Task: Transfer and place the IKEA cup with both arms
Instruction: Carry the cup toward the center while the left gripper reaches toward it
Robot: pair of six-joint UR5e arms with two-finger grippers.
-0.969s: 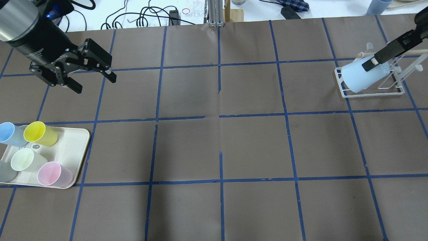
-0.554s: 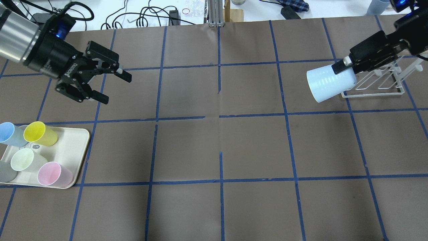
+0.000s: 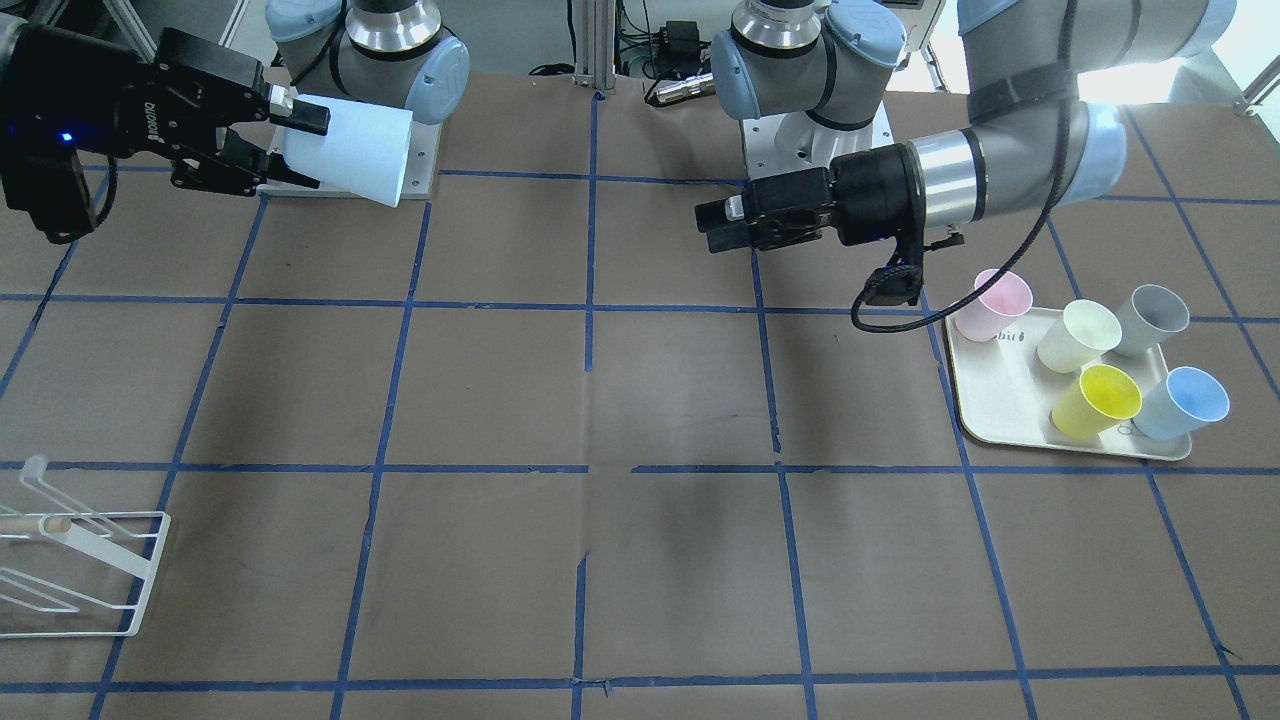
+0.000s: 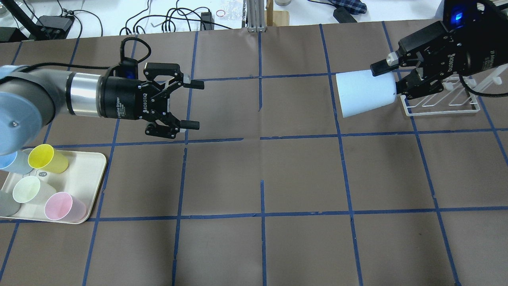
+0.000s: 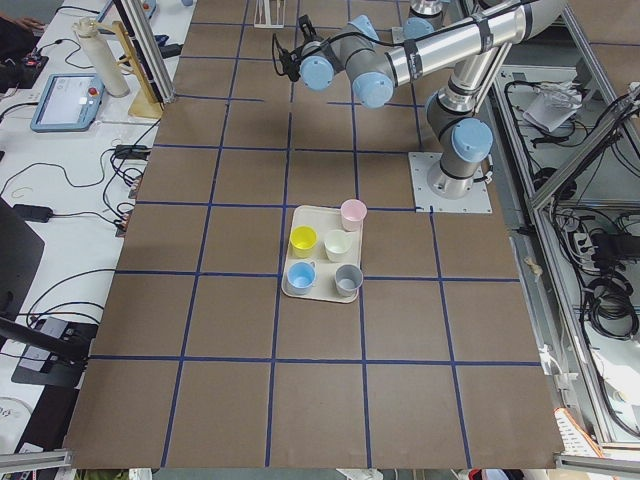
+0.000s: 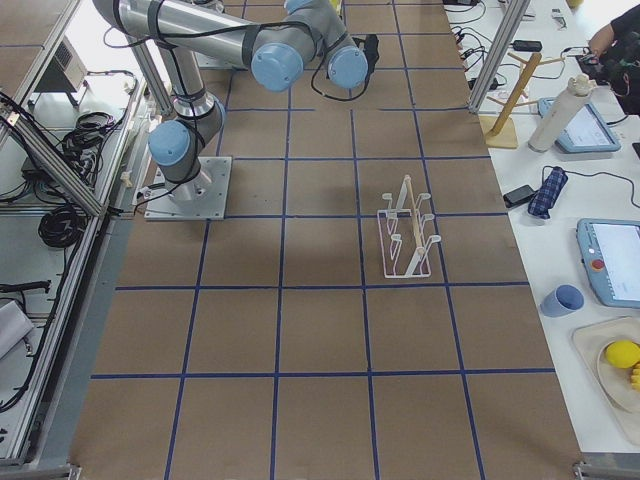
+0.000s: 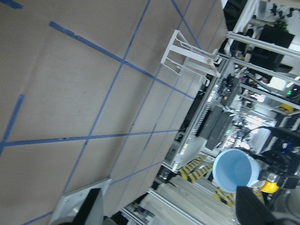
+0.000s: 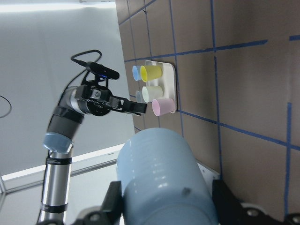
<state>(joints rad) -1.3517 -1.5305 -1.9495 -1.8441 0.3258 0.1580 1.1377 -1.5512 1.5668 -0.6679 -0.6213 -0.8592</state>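
Table covered in brown paper, ruled into squares by blue tape. A white bench beyond carries black cables. An aluminium post stands at the far edge.

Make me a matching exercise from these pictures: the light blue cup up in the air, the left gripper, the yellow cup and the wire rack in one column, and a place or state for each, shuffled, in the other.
Column one:
1. IKEA cup
2. left gripper
3. yellow cup
4. rack

Column two:
A. stands on the tray
B. stands on the table, nothing hung on it
C. held in the air, on its side, by the right gripper
D. open and empty

Pairs: 1-C, 2-D, 3-A, 4-B
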